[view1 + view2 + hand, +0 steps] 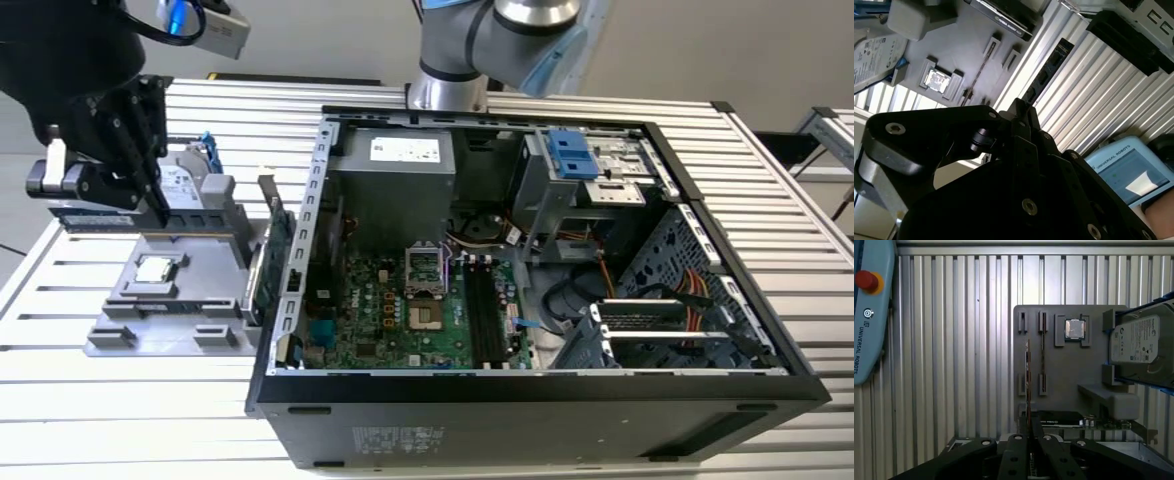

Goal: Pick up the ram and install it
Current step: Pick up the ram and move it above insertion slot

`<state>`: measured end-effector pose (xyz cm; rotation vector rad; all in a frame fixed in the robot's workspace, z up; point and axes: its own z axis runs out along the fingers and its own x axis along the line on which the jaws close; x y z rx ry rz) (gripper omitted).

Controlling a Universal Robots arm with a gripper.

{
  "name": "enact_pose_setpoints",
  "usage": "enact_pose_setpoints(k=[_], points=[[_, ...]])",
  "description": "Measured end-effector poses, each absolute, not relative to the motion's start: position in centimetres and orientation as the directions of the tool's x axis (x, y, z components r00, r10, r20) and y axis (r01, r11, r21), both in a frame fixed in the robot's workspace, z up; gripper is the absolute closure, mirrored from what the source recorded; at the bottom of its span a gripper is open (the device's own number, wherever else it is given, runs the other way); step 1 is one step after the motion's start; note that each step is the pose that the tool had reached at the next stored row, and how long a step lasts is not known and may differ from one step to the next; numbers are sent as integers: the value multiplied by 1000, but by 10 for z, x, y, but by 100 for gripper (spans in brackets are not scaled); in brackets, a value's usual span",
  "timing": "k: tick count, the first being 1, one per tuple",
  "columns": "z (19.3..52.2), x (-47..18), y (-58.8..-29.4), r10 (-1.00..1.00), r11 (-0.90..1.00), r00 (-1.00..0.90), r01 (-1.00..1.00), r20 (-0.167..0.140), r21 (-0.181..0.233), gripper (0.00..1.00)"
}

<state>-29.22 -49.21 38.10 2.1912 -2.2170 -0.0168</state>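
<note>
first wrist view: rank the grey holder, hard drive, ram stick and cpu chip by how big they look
1. grey holder
2. hard drive
3. cpu chip
The ram, held in the gripper, shows edge-on and nearer the camera. It looks long but is only a sliver, so I leave it unranked.

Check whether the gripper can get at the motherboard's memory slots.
Probably yes: the gripper, clamped on the ram, finds the case open from above, and the black memory slots look unobstructed.
</note>
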Motion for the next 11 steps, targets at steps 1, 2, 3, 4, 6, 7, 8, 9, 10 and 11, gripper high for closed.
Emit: enact_pose_setpoints(k=[1,2,3,4,6,7,8,9,10,11], points=[[381,-291,-492,-1000,12,-12,-1000,10,25,100],[381,-290,-492,-1000,12,-12,-1000,10,25,100],[381,-289,-492,-1000,12,-12,-1000,10,25,100],[381,-288,-492,-1000,12,-12,-1000,10,25,100],[381,-285,-492,-1000,12,-12,-1000,10,25,100],[381,-284,-492,-1000,12,-12,-1000,10,25,100],[381,-283,-492,-1000,12,-12,-1000,10,25,100],[381,-282,-492,-1000,12,-12,-1000,10,25,100],[381,-281,-492,-1000,12,-12,-1000,10,26,100],[381,-280,-492,-1000,12,-12,-1000,10,26,100]])
